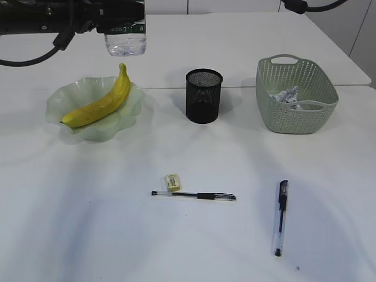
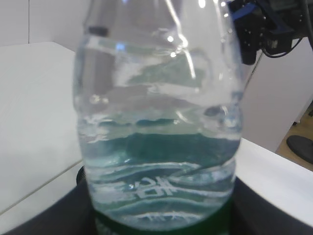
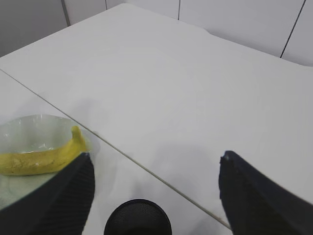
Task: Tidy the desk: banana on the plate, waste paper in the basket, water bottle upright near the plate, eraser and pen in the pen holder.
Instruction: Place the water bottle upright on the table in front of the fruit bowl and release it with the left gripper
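The left gripper's (image 2: 161, 215) dark fingers (image 2: 44, 215) clasp a clear plastic water bottle (image 1: 125, 42), held in the air above the far left of the white table (image 1: 88, 235), just beyond the plate. The right gripper's (image 3: 151, 191) black fingers (image 3: 68, 191) stand wide apart with nothing between them, hanging over the table's middle above the pen holder.

Below the bottle, a yellow banana (image 1: 100, 103) lies across a pale green, wavy-edged glass plate (image 1: 59, 97). A black mesh pen holder (image 1: 204, 96) stands in the middle, and to the right a sage green perforated plastic basket (image 1: 296, 117) holds crumpled white waste paper (image 1: 288, 95). Nearer lie a small cream eraser (image 1: 172, 182), touching or just beside a clear pen with a black grip (image 1: 194, 195), and further right a clear pen with a dark blue cap (image 1: 281, 216).

The bottle's green label shows white characters, too blurred to read. The left arm (image 1: 59, 14) stretches horizontally along the top left edge of the exterior view.
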{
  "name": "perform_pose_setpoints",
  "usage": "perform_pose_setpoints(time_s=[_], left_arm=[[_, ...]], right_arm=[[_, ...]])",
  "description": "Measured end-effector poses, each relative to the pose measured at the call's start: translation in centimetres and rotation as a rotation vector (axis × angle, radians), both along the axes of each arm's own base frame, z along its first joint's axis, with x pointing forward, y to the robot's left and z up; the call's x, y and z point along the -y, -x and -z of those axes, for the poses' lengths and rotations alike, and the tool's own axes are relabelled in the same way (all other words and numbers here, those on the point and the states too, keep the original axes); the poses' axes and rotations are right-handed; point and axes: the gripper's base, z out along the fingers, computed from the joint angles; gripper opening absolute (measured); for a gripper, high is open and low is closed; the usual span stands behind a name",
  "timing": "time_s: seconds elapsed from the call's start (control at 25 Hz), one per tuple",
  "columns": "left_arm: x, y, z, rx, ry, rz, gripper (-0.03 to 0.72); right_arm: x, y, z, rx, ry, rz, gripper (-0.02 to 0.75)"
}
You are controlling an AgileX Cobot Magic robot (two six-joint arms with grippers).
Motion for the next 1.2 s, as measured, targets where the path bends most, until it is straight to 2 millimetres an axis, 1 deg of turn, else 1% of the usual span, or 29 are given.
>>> perform_pose_setpoints(time_s=[0.4,0.48,0.72,0.8,0.96,1.2], left_arm=[[0.0,0.0,0.0,0.000,0.000,0.000,0.358],[0.0,0.0,0.0,0.000,0.000,0.000,0.358],[0.0,0.0,0.0,0.000,0.000,0.000,0.358],[0.0,0.0,0.0,0.000,-0.002,-0.004,0.358],[-0.1,-0.1,0.0,-0.001,-0.005,-0.011,0.358],[-0.1,-0.1,0.1,-0.002,-0.006,-0.015,0.358]], right_arm=[[0.3,-0.4,-0.5,0.049,-0.036,0.057,0.583],[0.3,-0.4,-0.6,0.053,-0.039,0.061,0.554],[0.4,-0.5,-0.7,0.066,-0.042,0.076,0.372],[0.5,-0.6,-0.8,0.076,-0.061,0.091,0.339],[0.5,-0.7,-1.0,0.082,-0.080,0.101,0.321],[1.2,-1.0,-1.0,0.126,-0.021,0.143,0.316]])
